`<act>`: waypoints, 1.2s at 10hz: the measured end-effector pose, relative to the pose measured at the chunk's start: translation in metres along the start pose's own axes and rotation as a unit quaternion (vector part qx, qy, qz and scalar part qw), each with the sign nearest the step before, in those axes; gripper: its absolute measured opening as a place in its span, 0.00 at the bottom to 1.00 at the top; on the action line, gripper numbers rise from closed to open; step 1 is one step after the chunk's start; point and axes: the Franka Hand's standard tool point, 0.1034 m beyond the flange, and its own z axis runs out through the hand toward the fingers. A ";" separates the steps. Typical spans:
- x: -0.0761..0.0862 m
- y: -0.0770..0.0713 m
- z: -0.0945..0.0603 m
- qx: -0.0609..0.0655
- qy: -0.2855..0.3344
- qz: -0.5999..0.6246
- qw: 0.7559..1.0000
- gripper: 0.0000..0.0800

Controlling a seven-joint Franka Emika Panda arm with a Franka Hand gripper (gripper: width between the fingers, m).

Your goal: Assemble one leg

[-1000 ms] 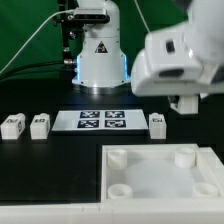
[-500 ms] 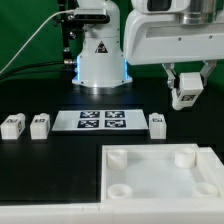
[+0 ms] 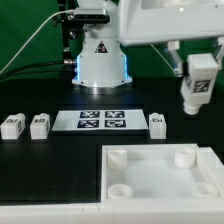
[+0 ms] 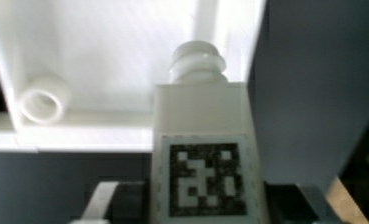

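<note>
Misalignment threatens: the gripper [image 3: 200, 64], pinching the tilted leg [image 3: 193, 94] at upper right, could jam it against the tray [image 3: 150, 172] socket [image 3: 184, 155] rim.

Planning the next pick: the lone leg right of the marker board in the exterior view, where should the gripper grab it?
Probably from straight above, closing on the two flat side faces of that leg: its body is blocky and sits apart from the marker board. The gripper holds another leg.

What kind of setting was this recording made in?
Most likely a robotics lab bench: a green backdrop behind a black table, the marker board lying on it, and the arm's base mounted at the back.
</note>
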 end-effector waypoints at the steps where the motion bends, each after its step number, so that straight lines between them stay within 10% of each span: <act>1: -0.003 -0.002 0.000 0.009 0.047 0.000 0.999 0.36; 3: 0.001 -0.007 -0.003 0.024 0.136 0.008 0.990 0.36; 5: -0.014 -0.004 0.017 0.017 0.106 0.002 0.994 0.36; 8: 0.019 0.012 0.040 0.000 0.121 -0.015 0.993 0.36; 12: 0.015 0.007 0.071 -0.004 0.114 -0.004 0.993 0.36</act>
